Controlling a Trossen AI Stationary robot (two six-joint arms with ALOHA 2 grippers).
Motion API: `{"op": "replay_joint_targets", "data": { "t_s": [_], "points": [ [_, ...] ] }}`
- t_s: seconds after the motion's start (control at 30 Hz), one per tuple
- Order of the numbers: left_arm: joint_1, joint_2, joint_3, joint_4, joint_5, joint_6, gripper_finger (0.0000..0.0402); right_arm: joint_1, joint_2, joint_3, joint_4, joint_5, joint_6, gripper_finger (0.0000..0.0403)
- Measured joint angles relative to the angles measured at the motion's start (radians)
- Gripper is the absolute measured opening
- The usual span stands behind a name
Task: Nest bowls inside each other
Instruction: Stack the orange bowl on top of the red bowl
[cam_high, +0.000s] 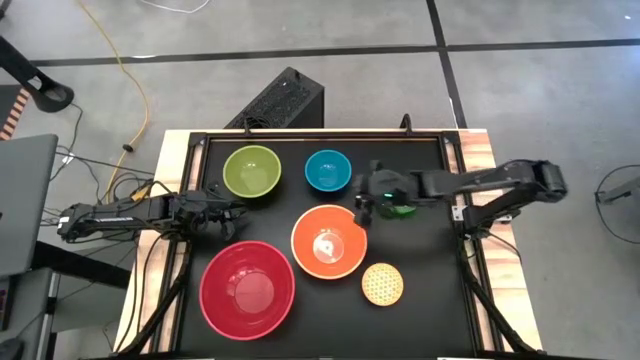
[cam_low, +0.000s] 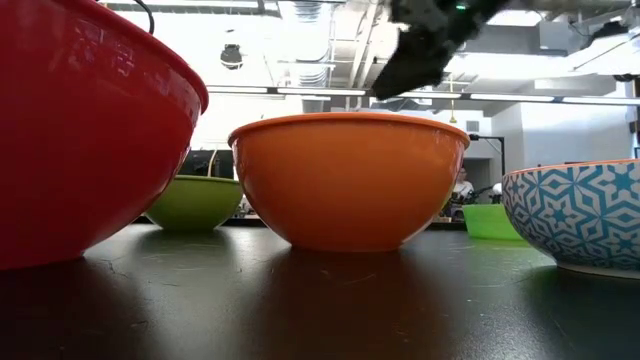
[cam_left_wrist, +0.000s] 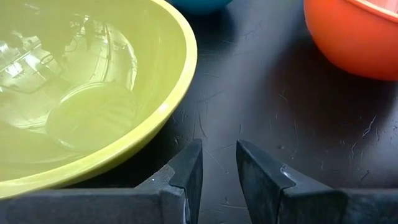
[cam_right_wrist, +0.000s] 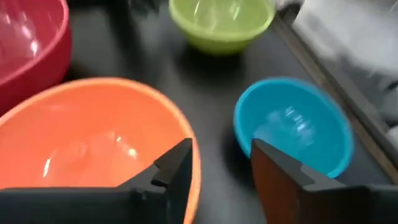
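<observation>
- red-pink bowl (cam_high: 247, 289) nearest, front-left on the black surface (cam_high: 420, 315), upright, nothing inside it; fills the left side of the low view (cam_low: 80, 130)
- patterned yellow bowl (cam_high: 382, 283) front-right, just beside the orange bowl's rim; low view shows its outside blue-and-white patterned (cam_low: 580, 215)
- orange bowl (cam_high: 329, 241) mid-surface, upright, between red-pink and patterned yellow; also in low view (cam_low: 350, 180), right wrist view (cam_right_wrist: 93, 137) and left wrist view (cam_left_wrist: 354, 37)
- left jaws (cam_high: 232, 221) low over the surface at the left, between lime green and red-pink bowls; left wrist view shows the jaws (cam_left_wrist: 219, 171) with a narrow gap, holding nothing, bare surface between them
- right jaws (cam_high: 362, 205) above the far-right rim of the orange bowl, arm reaching in from the right edge; right wrist view shows the jaws (cam_right_wrist: 221, 165) apart, nothing between them, orange rim under 1 finger and blue bowl past the other
- smallest bright green bowl (cam_high: 402, 207) sits under the right arm, mostly hidden; cannot tell if the arm touches it; low view shows it on the surface behind (cam_low: 490, 220)
- blue bowl (cam_high: 327, 170) far centre, upright, apart from the orange one
- lime green bowl (cam_high: 251, 171) far left, beside blue; close up in left wrist view (cam_left_wrist: 87, 93)
- all 6 bowls separate, none nested
</observation>
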Motion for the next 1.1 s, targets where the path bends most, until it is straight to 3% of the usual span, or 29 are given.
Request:
{"op": "replay_joint_targets", "data": {
  "t_s": [0.13, 0.33, 0.7, 1.1],
  "points": [
    [0.0, 0.0, 0.0, 0.0, 0.0, 0.0, 0.0087, -0.011, 0.135, 0.184, -0.207, -0.091, 0.049, 0.0215],
    [0.0, 0.0, 0.0, 0.0, 0.0, 0.0, 0.0087, -0.017, 0.276, 0.333, -0.402, -0.102, 0.108, 0.0237],
    [0.0, 0.0, 0.0, 0.0, 0.0, 0.0, 0.0087, -0.03, 0.371, 0.312, -0.405, -0.178, 0.135, 0.024],
    [0.0, 0.0, 0.0, 0.0, 0.0, 0.0, 0.0087, -0.023, 0.475, 0.303, -0.314, -0.159, 0.168, 0.0238]
  ]
}}
